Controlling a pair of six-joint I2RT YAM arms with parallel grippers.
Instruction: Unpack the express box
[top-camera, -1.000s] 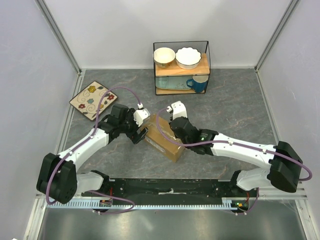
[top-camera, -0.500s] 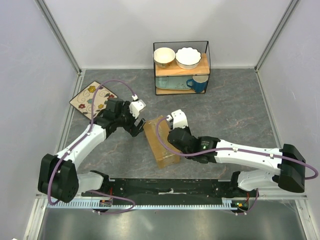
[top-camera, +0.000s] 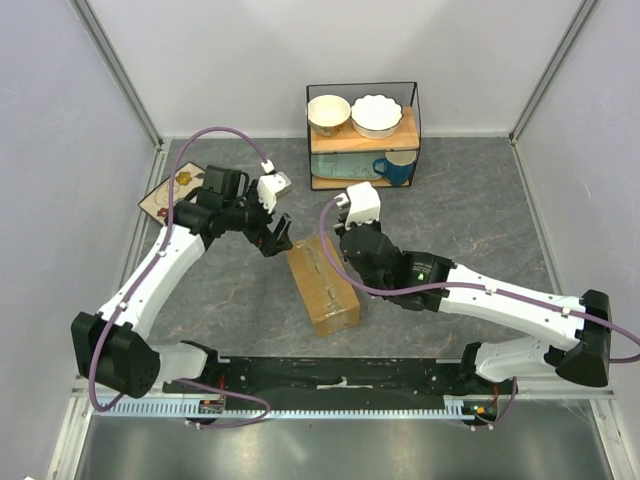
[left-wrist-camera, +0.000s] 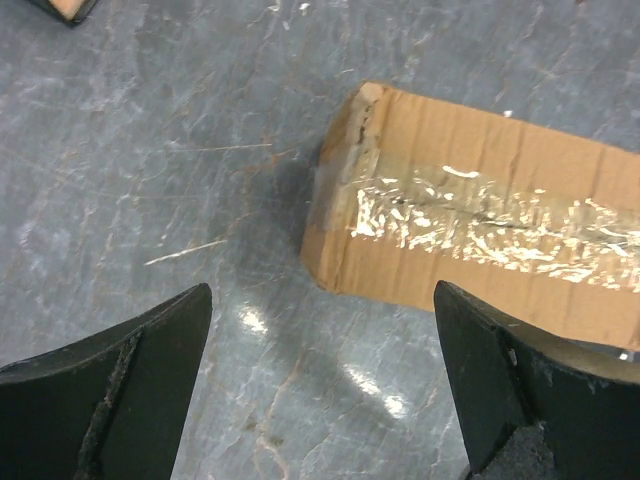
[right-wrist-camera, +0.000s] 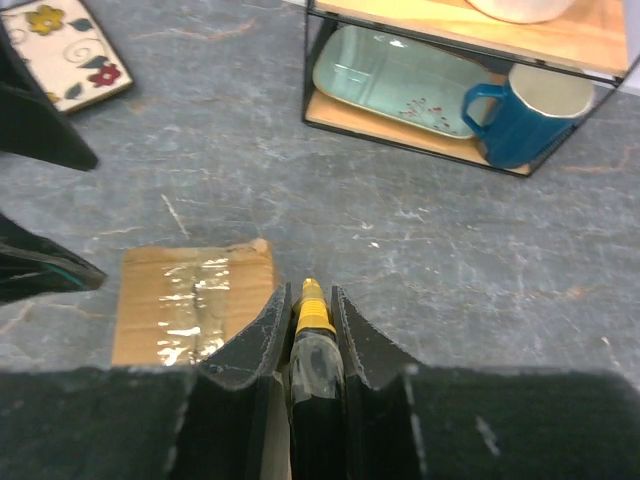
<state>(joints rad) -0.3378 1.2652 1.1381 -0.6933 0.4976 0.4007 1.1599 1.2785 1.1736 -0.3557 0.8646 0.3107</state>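
Meanwhile, the express box (top-camera: 322, 290) is lying flat on the grey marbled surface (top-camera: 470, 210) between the two arms, its taped seam facing up and its length running at a slant from the far left toward the arms' bases. The left tool (top-camera: 277, 233) is hovering just beyond the box's far end with its jaws standing wide apart, gripping nothing; in its wrist view the crinkled clear tape (left-wrist-camera: 480, 215) is catching the light. The right tool (right-wrist-camera: 310, 292) is sitting by the box's far right corner, its fingers clamping a yellow-tipped utility knife (right-wrist-camera: 314, 318) whose tip is pointing toward the wire rack (top-camera: 345, 141) at the back; whether the blade is out cannot be told. On the rack, a cream bowl (top-camera: 328, 112) and a scalloped white bowl (top-camera: 376, 115) are resting on the upper shelf, while a blue mug (top-camera: 398, 168) and a teal dish (right-wrist-camera: 400, 80) are sitting below. A flower-patterned plate (top-camera: 163, 193) is lying at the far left, partly hidden by the left arm.
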